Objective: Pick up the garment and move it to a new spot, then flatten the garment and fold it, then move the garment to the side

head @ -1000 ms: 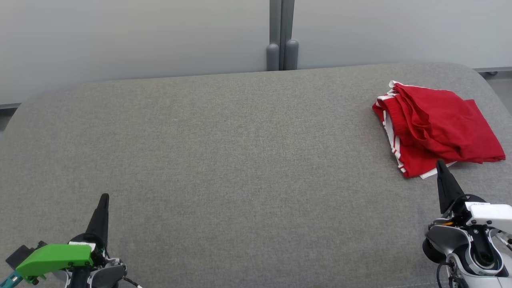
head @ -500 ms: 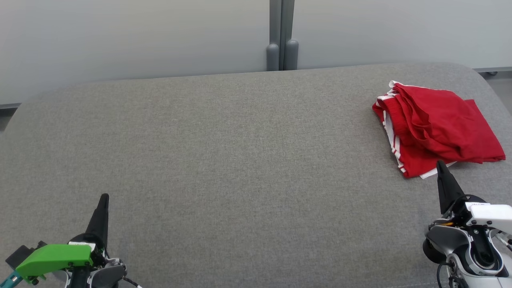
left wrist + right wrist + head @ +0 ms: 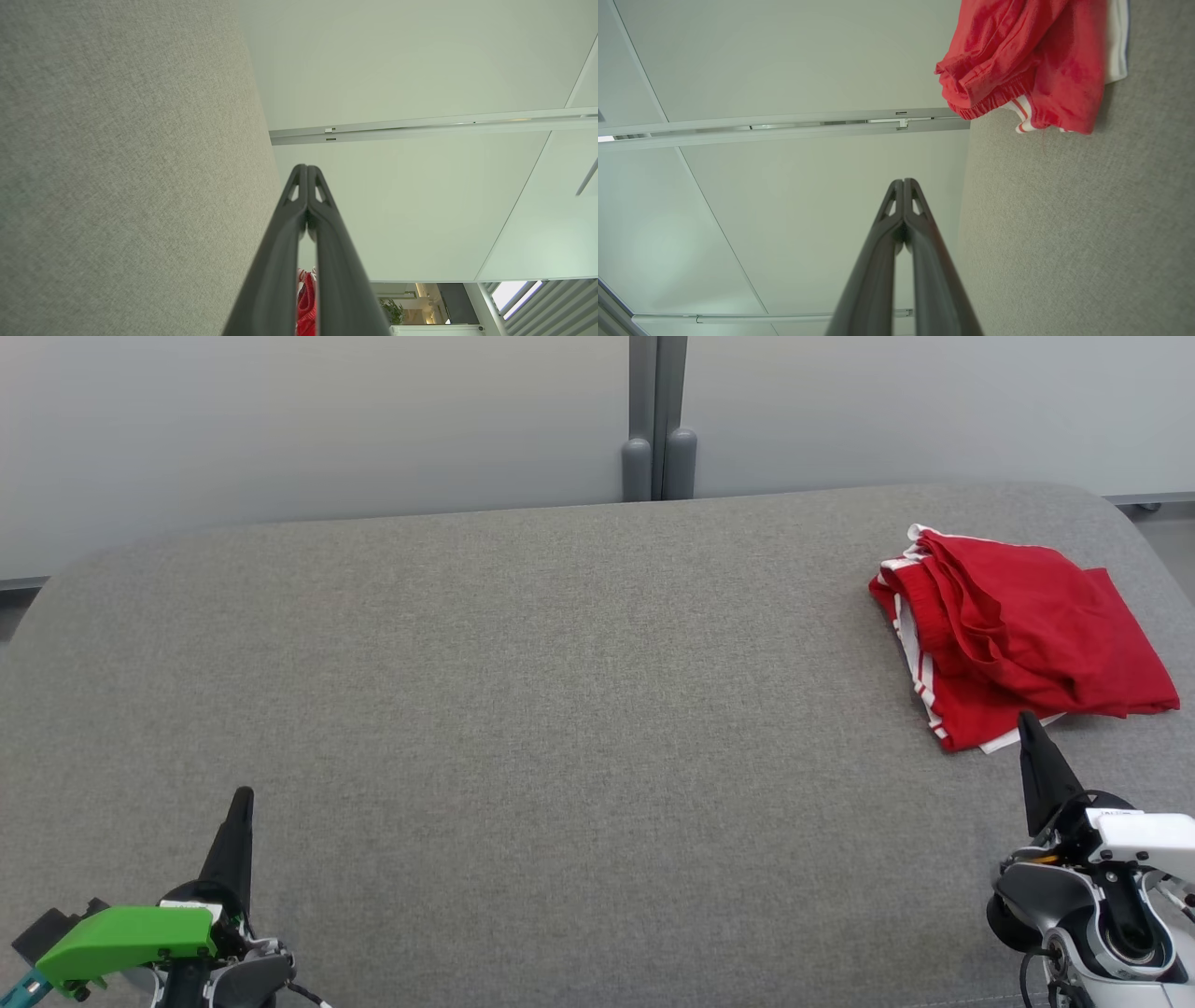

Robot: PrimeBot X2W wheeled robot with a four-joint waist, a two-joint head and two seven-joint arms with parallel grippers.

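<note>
You have the garment [image 3: 1027,625], red with white stripes along one edge, lying in a loose fold on the grey fabric-covered table [image 3: 560,709].

Your right tool [image 3: 1025,721] sits on the near side of the garment, with its tip just beside the garment's white hem. Its two fingers are pressed together tip to tip and grip nothing. In the right wrist view the same tool [image 3: 903,182] points past the garment [image 3: 1017,60], which lies ahead and off to one side. The tip looks clear of the cloth, though the head view alone leaves that unsure.

Your left tool [image 3: 243,795] is well apart from the garment, far across the table from it. It too is fully closed on itself and empty. In the left wrist view [image 3: 307,168] a sliver of red [image 3: 306,303] shows low between its fingers.

Beyond the garment stands a pale wall [image 3: 280,420], with a grey post [image 3: 658,420] further off to the garment's left.
</note>
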